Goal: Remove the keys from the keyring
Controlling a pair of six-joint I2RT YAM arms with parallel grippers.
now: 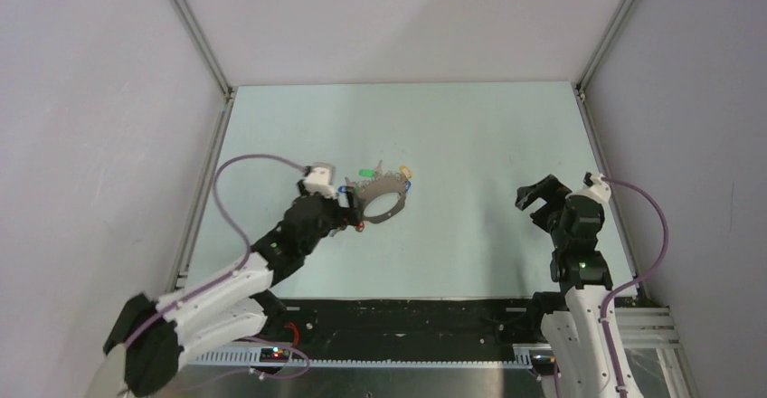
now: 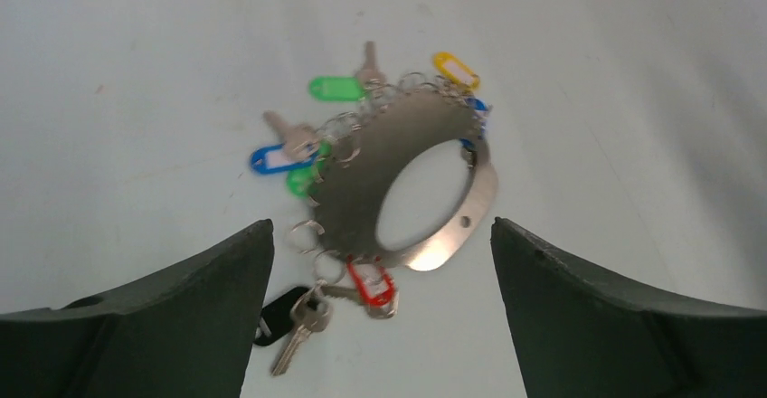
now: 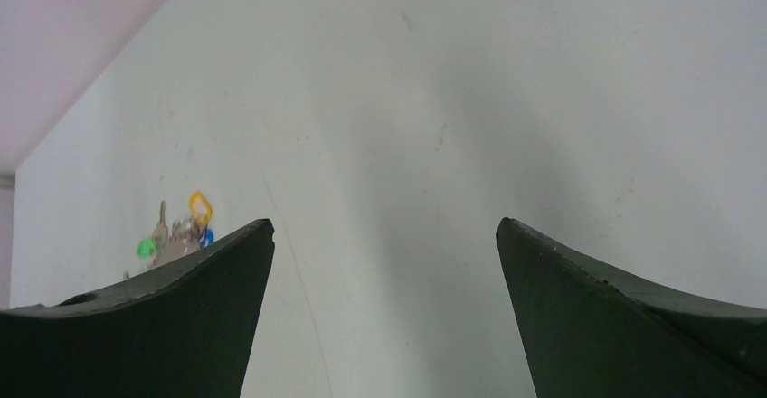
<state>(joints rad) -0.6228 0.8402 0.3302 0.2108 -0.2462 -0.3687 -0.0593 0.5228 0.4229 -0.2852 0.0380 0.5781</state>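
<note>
The pale counter (image 1: 470, 136) fills the space between the grey walls. The left arm (image 1: 235, 280) reaches diagonally over it toward the middle, while the right arm (image 1: 579, 253) stands more upright near the right side. The left tool (image 2: 380, 226) has its jaws spread wide and holds nothing; its dark fingers (image 2: 208, 298) frame the keyring (image 2: 362, 181) just ahead of their tips. The right tool (image 3: 384, 222) also has its jaws apart and empty, above bare counter and well apart from the bunch, which shows small at the left edge of its wrist view. The keyring is a broad flat grey metal band with an oval opening, left of the counter's centre. Whether it lies flat or slightly tilted cannot be told. The keys (image 2: 288, 136) hang on small wire loops along its far and left rim and fan out onto the counter. Their plastic tags are green (image 2: 335, 88), yellow (image 2: 455, 69), blue (image 2: 271, 158), red (image 2: 373, 285) and black (image 2: 276, 312).
</note>
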